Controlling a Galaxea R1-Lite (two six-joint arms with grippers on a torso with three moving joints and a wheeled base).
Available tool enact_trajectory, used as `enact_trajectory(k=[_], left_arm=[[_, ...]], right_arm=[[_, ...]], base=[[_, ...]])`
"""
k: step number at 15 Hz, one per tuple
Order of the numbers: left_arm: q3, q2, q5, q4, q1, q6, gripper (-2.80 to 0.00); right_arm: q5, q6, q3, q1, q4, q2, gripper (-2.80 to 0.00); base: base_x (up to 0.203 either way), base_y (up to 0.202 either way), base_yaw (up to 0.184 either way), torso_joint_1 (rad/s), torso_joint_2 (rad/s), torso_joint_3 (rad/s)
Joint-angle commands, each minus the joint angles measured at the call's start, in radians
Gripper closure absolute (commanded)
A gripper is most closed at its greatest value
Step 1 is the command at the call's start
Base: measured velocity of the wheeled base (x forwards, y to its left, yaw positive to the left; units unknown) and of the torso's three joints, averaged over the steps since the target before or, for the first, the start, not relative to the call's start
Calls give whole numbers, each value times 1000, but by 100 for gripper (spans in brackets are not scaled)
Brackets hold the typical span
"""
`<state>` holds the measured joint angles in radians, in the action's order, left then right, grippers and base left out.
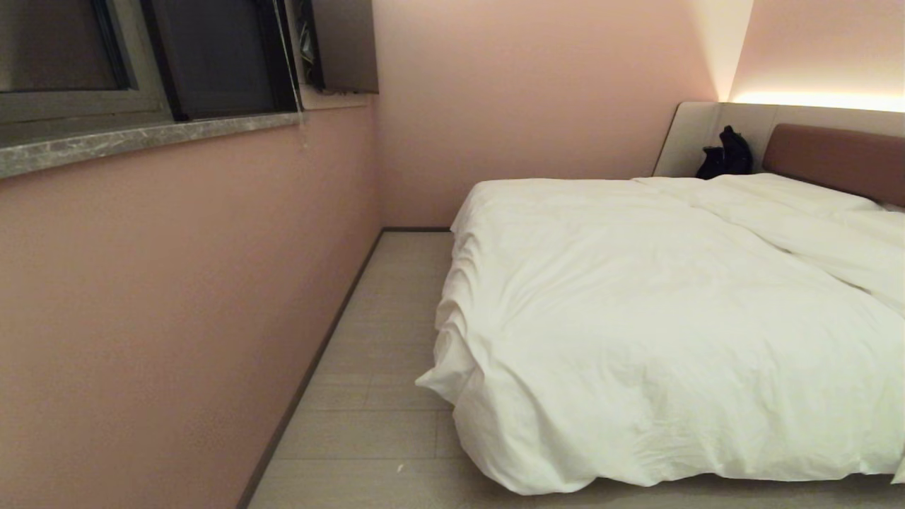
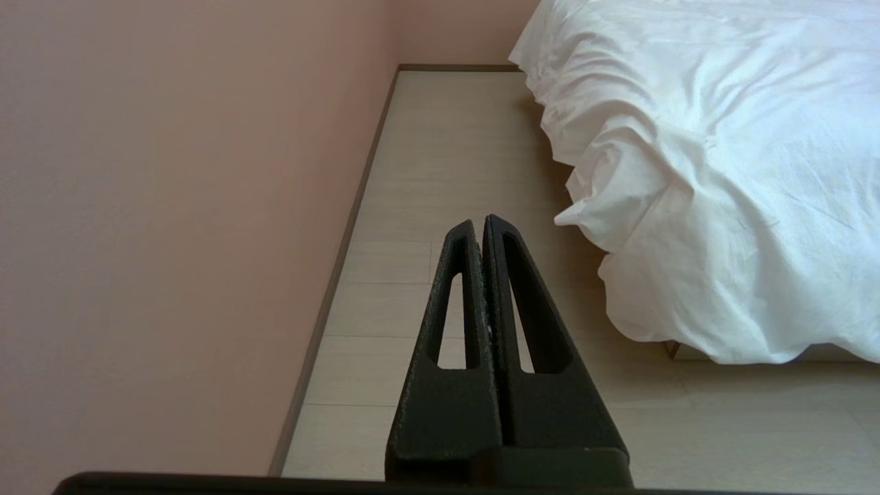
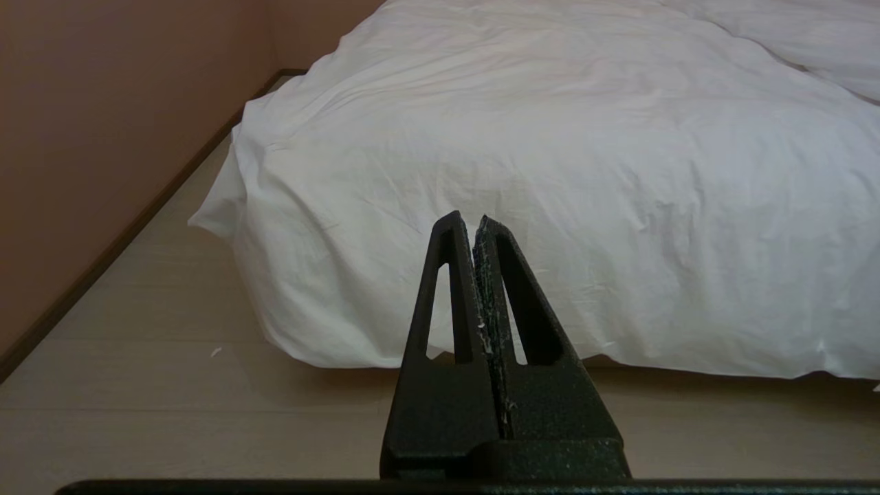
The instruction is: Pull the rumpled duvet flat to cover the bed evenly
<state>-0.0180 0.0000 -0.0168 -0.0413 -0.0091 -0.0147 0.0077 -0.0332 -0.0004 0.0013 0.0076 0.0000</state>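
While both arms hang back off the near end w/ left gripper (image 2: 481,227) and right gripper (image 3: 474,223) pressed together, empty, I see the duvet (image 1: 636,304) covering the bed (image 1: 834,152), near-left corner bunched, ridge far right; pulling not started.

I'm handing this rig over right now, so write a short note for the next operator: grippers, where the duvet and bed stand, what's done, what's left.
Left gripper: shut, empty, held over the floor by the bed's corner.
Right gripper: shut, empty, aimed at the foot of the bed, clear of the fabric.
Duvet: spread over the bed, draping over foot and wall-side edge, one corner poking out. A long fold lies near the headboard.
Done: most of the bed looks covered.
Left: probably flatten that fold, tidy the corner.
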Motion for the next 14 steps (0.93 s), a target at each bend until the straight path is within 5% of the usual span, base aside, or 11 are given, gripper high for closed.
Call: enact_trajectory(k=[1, 5, 14], left_arm=[[1, 1, 0, 0, 0, -2, 0], [1, 2, 1, 0, 0, -5, 0], [1, 0, 0, 0, 0, -4, 0]], right_arm=[[0, -1, -1, 0, 0, 0, 0], [0, -1, 0, 0, 0, 2, 0], [0, -1, 0, 0, 0, 2, 0]], base=[[0, 0, 0, 0, 0, 0], [-17, 0, 0, 4, 1, 1], [-191, 0, 2, 3, 2, 2]])
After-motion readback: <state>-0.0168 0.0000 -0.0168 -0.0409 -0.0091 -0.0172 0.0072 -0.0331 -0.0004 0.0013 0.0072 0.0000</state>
